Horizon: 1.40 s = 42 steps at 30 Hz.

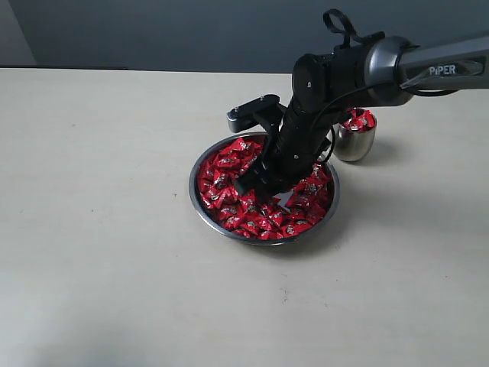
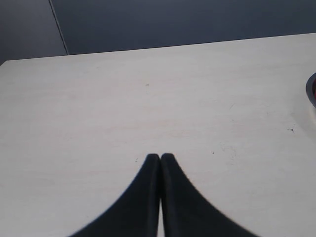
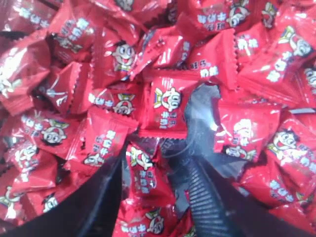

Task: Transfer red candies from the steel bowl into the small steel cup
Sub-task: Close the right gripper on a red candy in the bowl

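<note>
The steel bowl [image 1: 192, 187] sits mid-table, heaped with red candies [image 1: 225, 172]. My right gripper [image 1: 263, 187] reaches down into the heap. Up close, the right gripper [image 3: 148, 158] is open, its dark fingers [image 3: 207, 197] pushed in among the wrappers. One red candy [image 3: 143, 170] lies between them, and a patch of the bowl's bare steel [image 3: 202, 113] shows just beyond. Behind the arm to the right, the small steel cup [image 1: 355, 144] holds a few red candies [image 1: 359, 119] at its mouth. My left gripper [image 2: 160, 157] is shut and empty over bare table.
Pale tabletop [image 1: 99, 229] surrounds the bowl on all sides. A dark wall [image 1: 191, 30] runs behind the table's far edge. The bowl's rim [image 2: 312, 89] just shows at the edge of the left wrist view.
</note>
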Available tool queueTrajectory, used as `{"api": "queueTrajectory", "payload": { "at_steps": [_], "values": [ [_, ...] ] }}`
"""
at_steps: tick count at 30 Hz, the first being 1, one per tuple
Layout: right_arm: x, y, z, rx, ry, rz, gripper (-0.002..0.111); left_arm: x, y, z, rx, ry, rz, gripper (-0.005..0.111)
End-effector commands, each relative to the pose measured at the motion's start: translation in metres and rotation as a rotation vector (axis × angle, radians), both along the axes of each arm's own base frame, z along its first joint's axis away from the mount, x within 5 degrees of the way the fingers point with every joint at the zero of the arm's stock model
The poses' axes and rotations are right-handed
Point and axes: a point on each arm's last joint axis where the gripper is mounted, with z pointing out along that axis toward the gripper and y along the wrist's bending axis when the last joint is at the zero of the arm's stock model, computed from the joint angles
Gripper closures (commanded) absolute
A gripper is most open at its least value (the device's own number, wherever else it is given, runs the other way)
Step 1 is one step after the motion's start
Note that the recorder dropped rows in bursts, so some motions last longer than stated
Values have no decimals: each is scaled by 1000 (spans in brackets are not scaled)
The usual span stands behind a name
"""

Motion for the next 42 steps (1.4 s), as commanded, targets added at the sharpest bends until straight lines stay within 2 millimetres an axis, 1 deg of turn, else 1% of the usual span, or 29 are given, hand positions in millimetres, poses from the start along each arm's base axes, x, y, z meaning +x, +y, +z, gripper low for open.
{"api": "queueTrajectory", "payload": {
  "at_steps": [1,3,7,14,20,29,31,32,34,35,37,42],
  "values": [
    [2,1,-4,-1,-12,2,65,0,0,4,-1,-21,1,106],
    [1,1,-9,-9,6,0,65,0,0,4,-1,-21,1,106],
    [1,0,-17,-25,22,3,69,0,0,4,-1,-21,1,106],
    [1,0,-17,-26,24,3,69,0,0,4,-1,-21,1,106],
    [0,0,-23,-39,43,5,69,0,0,4,-1,-21,1,106],
    [0,0,-23,-39,42,5,69,0,0,4,-1,-21,1,106],
    [0,0,-23,-40,41,6,76,0,0,4,-1,-21,1,106],
    [0,0,-23,-40,41,6,83,0,0,4,-1,-21,1,106],
    [0,0,-23,-40,41,6,94,0,0,4,-1,-21,1,106],
    [0,0,-23,-41,40,7,102,0,0,4,-1,-21,1,106],
    [0,-1,-23,-47,36,12,109,0,0,4,-1,-21,1,106],
    [0,-1,-19,-48,31,17,109,0,0,4,-1,-21,1,106]
  ]
}}
